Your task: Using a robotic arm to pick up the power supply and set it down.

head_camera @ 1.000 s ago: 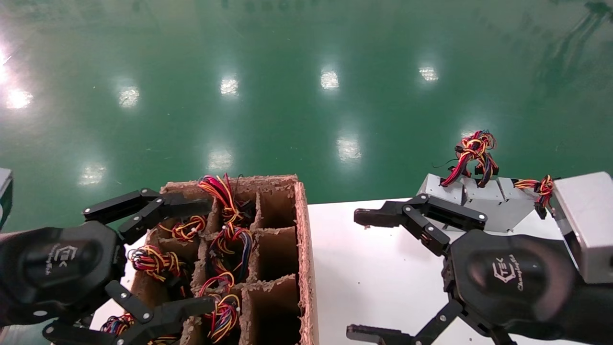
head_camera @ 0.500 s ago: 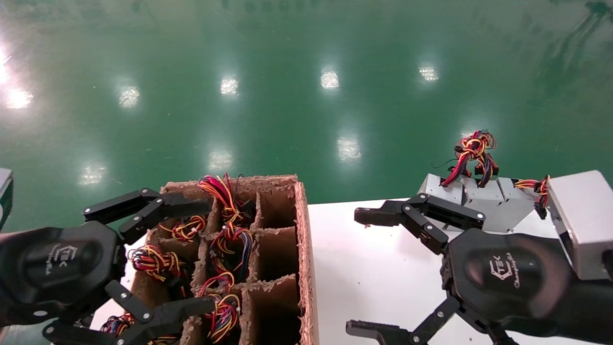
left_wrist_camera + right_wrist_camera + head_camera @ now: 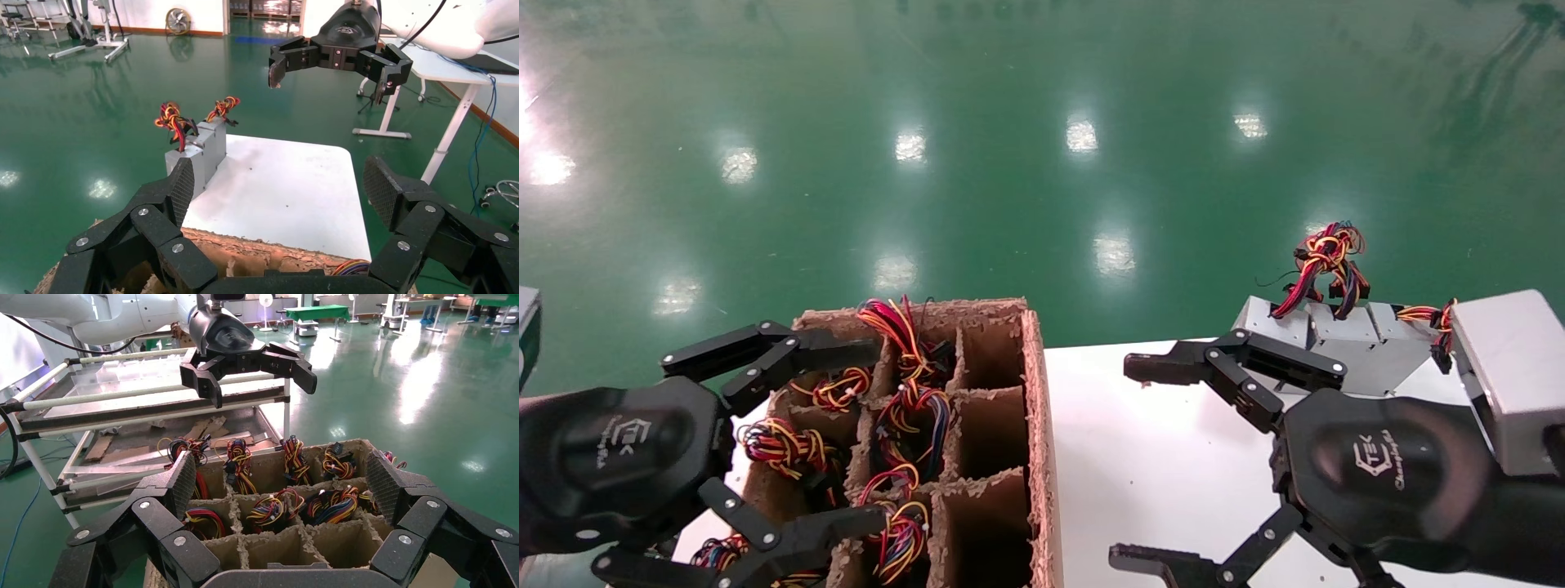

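Three silver power supply boxes stand side by side at the white table's far right corner. The power supply (image 3: 1275,323) (image 3: 191,160) with the knotted red, black and yellow wires (image 3: 1326,260) is the one nearest the crate. My right gripper (image 3: 1133,465) (image 3: 284,481) hangs open and empty above the table, just in front of that box and not touching it. My left gripper (image 3: 866,433) (image 3: 280,193) is open and empty over the cardboard crate (image 3: 1035,384). Each wrist view shows the other arm's claw farther off.
The crate (image 3: 343,450) is split into compartments, several holding wire bundles (image 3: 780,447), and a few near the table side are empty. The third silver box (image 3: 1373,347) carries an orange-yellow bundle (image 3: 1442,314). A metal rack (image 3: 122,410) stands beyond the crate. Green floor surrounds the table (image 3: 1156,441).
My right gripper and its grey wrist block have drifted very slightly to the left. The left arm and the boxes have not moved.
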### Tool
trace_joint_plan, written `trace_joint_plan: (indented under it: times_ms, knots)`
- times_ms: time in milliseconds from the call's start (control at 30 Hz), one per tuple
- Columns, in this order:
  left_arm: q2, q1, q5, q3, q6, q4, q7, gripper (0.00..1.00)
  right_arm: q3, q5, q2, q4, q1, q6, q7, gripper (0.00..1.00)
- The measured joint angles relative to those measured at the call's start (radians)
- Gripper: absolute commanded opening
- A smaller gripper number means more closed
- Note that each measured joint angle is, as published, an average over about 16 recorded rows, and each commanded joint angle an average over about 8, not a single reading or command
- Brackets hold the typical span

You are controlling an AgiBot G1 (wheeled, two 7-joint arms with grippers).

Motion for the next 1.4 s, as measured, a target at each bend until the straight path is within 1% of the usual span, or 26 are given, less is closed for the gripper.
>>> trace_joint_plan:
  times_ms: [1400]
  knots:
    - [0.0, 0.0, 0.0, 0.0, 0.0, 0.0, 0.0, 1.0, -0.001, -0.001, 0.0, 0.0, 0.0, 0.002, 0.001, 1.0]
